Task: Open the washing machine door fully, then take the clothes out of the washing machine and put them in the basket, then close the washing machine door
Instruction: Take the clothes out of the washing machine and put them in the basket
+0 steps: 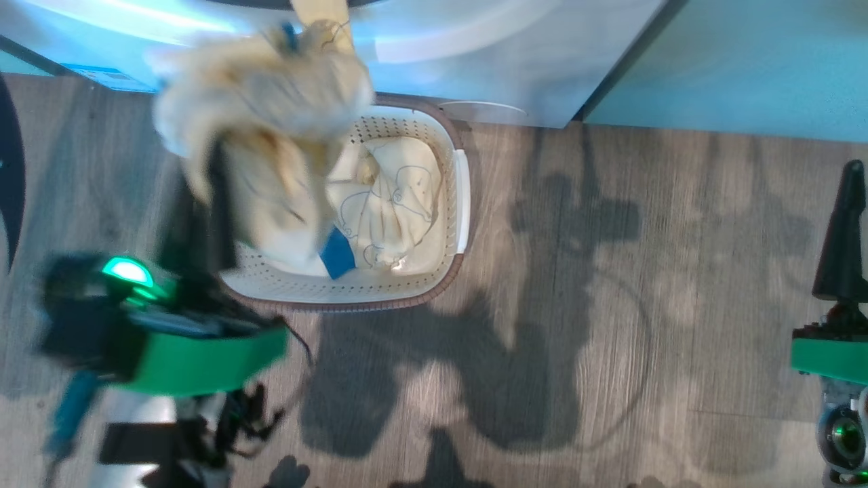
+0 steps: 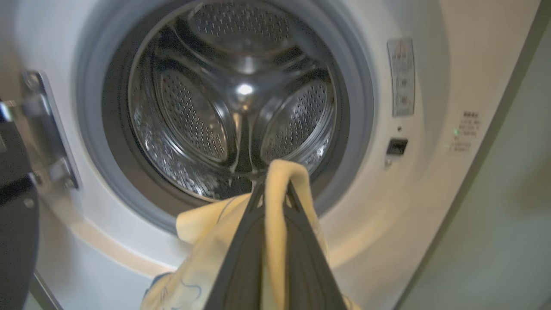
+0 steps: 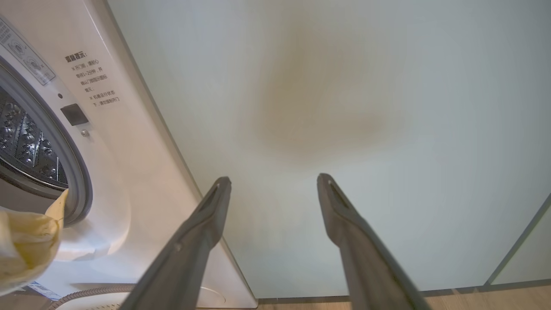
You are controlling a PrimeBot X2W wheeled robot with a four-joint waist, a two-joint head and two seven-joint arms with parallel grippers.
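Cream clothes [image 1: 264, 129] clamped in left end effector [image 2: 275, 189] overhang basket [image 1: 380, 298]; right end effector [image 3: 273, 183] apart.

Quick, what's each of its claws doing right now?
Left gripper: closed, holding a pale yellow garment.
Right gripper: open, empty.

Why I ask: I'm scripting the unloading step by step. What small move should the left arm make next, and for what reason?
Probably ease the left gripper a little to its right, over the middle of the basket, before opening. It is shut on a cream garment that hangs over the basket's left side and seems to spill past the rim, so releasing here might leave cloth outside. A second garment lies inside.
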